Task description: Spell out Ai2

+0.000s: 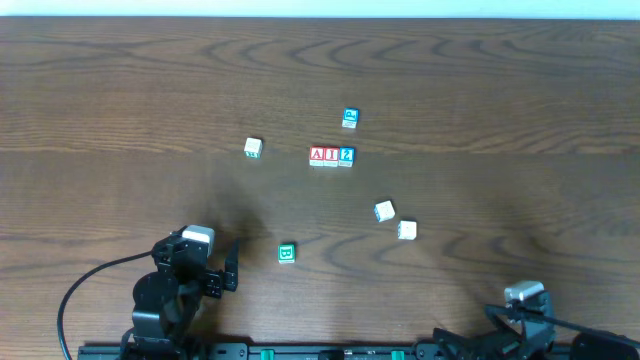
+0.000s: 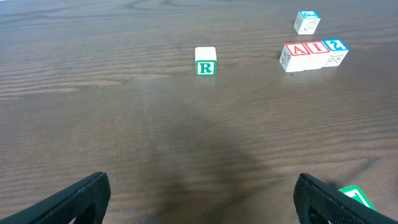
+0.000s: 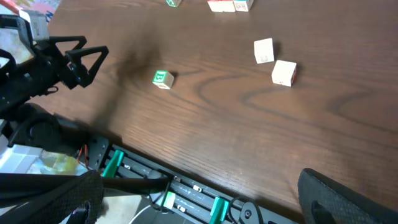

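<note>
Down at the near edge of the table point(image 1: 120, 90), your left gripper point(image 2: 202, 186) is spread wide with nothing between its fingers, aimed across bare wood toward the letters. Your right gripper point(image 3: 199, 180) is likewise parted and empty, high over the base rail point(image 3: 143, 174) at the near right corner. Neither touches a block, and both sit well apart from the word. I read that as a deliberate stand-off: with the arms back, nothing can nudge the line.

Outward from the left gripper, the green block point(image 1: 287, 252) lies near it to the right, unused. Further out, the R block point(image 2: 206, 61) stands alone, well left of the word. Out from the right gripper, the nearer white block point(image 1: 406, 230) and the farther white block point(image 1: 384, 211) rest close together; whether they touch I cannot tell.

At mid-table is what you care about. The A block point(image 1: 317, 155), I block point(image 1: 331, 155) and 2 block point(image 1: 346, 155) stand side by side, touching, in one straight row. They are pressed together so they read as one word rather than loose letters. The blue block point(image 1: 350, 118) sits just behind the 2 block, apart from it, a spare set clear of the line. Judging by this, the spelling looks complete. Your main risk is any sweep past the row.
</note>
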Tool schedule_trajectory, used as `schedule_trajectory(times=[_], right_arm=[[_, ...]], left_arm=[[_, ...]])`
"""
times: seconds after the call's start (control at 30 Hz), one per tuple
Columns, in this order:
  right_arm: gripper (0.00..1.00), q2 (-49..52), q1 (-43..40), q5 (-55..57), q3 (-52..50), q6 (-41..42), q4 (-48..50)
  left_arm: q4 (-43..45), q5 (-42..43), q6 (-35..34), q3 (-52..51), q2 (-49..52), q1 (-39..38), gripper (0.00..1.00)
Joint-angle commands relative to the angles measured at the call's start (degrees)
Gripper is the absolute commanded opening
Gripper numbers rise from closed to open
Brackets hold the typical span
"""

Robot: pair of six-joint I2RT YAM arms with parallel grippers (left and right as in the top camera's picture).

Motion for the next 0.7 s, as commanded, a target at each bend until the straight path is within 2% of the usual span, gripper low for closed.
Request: schedule_trajectory(times=[0.0,0.33,0.47,0.57,0.67], right_arm=[[0.99,-0.1,0.3,-0.3,-0.1,0.8,0.1],[0.99,-0.1,0.3,0.3,-0.1,0.0,0.1],[0.99,-0.1,0.2,9.9,-0.4,-2.6,4.9],[0.99,-2.8,-3.6,11.9,-3.6,-11.8,15.8],[0.99,-7.6,-7.5,11.6,-8.0,-19.8,22.3]], left_arm=[[0.2,-0.6,0.6,-0.9,-0.5,0.2,0.95],[0.2,-0.6,0.6,-0.9,-0.5,0.2,0.95],[0.2,-0.6,0.6,-0.9,-0.5,0.2,0.95],[0.2,-0.6,0.6,-0.9,-0.5,0.2,0.95],[0.2,-0.6,0.6,-0.9,-0.5,0.2,0.95]])
